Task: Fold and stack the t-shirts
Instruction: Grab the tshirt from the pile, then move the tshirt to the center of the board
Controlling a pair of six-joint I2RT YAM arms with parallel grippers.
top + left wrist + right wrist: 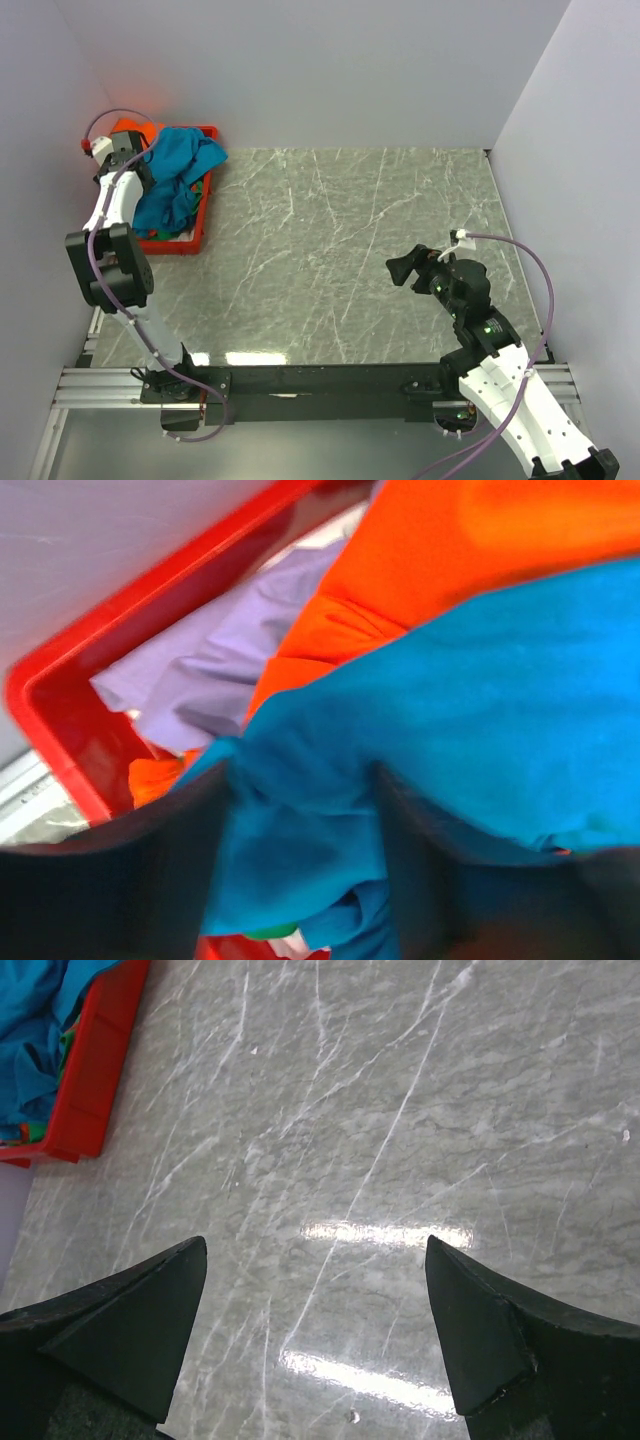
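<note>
The teal-blue t-shirt (pixel 185 165) lies bunched on top of the pile in the red tray (pixel 193 238) at the far left. My left gripper (pixel 143 166) reaches into the tray; in the left wrist view (pixel 305 810) its jaws are closing on a fold of the teal-blue shirt (pixel 500 700). The orange t-shirt (pixel 136 128) lies behind it, and shows in the left wrist view too (pixel 470 550). Only small bits of the green t-shirt (pixel 201 187) show under the teal one. My right gripper (pixel 405 268) is open and empty above bare table (pixel 315 1290).
A pale lilac cloth (pixel 220 660) also lies in the tray (pixel 60 720). The tray stands against the left wall at the back corner. The grey marble table (pixel 340 230) is walled on the left, back and right. The tray's corner shows in the right wrist view (pixel 95 1080).
</note>
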